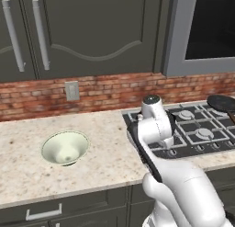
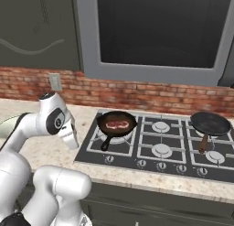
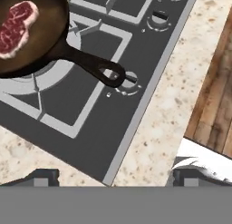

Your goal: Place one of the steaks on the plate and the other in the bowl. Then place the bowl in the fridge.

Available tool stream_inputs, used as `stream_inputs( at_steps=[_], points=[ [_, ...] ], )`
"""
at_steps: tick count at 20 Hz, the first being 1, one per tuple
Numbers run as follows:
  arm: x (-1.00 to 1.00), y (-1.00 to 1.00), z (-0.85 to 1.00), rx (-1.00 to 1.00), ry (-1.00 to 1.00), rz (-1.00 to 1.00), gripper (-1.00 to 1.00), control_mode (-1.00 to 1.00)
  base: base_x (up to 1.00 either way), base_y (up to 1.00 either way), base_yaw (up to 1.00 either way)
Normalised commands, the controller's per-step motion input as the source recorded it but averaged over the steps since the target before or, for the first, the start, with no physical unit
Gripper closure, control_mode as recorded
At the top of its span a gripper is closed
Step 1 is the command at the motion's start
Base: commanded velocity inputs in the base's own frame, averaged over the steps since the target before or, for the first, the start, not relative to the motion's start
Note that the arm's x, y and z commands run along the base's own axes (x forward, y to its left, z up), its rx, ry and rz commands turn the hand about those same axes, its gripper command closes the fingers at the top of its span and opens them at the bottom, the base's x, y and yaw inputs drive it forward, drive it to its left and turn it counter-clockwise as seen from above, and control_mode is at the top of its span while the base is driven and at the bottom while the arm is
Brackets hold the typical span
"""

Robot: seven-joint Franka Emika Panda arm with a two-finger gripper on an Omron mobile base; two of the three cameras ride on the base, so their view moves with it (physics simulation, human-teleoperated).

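A kitchen: gas stove (image 2: 160, 145), stone counter (image 1: 27, 143), cabinets (image 1: 92, 33).

No readable text, labels, brands or numbers anywhere; stove (image 2: 160, 147) knobs and wall outlet (image 1: 72, 90) carry no legible marks.

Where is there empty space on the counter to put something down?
Bare counter lies between the bowl and the stove, and in front of the bowl. The stove is crowded: a pan with steak, plus another pan.
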Motion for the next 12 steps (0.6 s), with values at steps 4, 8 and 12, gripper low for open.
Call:
stream_inputs(
  at_steps=[4,8,12],
  points=[
    [0.34,-0.32,0.30,-0.01,0.15,-0.19,-1.00,-1.00,0.00,0.00,0.00],
    [0.31,-0.28,0.39,0.00,0.14,-0.04,-1.00,-1.00,0.00,0.00,0.00],
    [0.27,-0.32,-0.20,0.05,0.02,0.00,-1.00,-1.00,0.00,0.00,0.00]
  ],
)
